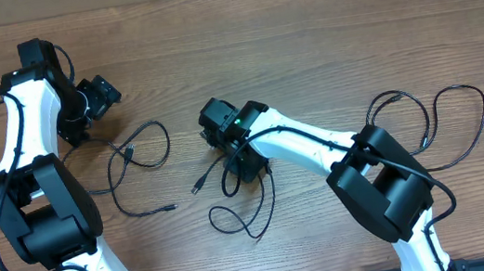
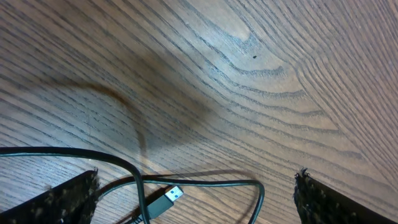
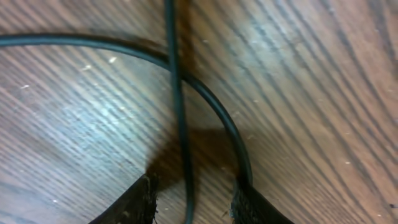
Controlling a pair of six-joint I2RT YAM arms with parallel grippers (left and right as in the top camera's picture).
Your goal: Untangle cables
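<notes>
Three thin black cables lie on the wooden table. One cable [image 1: 147, 157] loops at left centre. A second cable [image 1: 243, 218] curls at the middle, its plug [image 1: 198, 186] pointing left. My right gripper [image 1: 248, 167] stands over this one. In the right wrist view its jaws [image 3: 193, 202] are narrowed but apart. A straight strand [image 3: 179, 112] runs down through the gap, and a curved strand [image 3: 211, 102] ends at the right fingertip [image 3: 252, 202]. My left gripper [image 1: 103, 91] is wide open above a strand [image 2: 205, 182] and a USB plug [image 2: 168, 199], holding nothing.
The third cable [image 1: 452, 127] makes loose loops at the right, near the right arm's elbow [image 1: 379, 178]. The left arm reaches in from the bottom edge, left of centre. Bare wood [image 1: 304, 34] stretches across the far side.
</notes>
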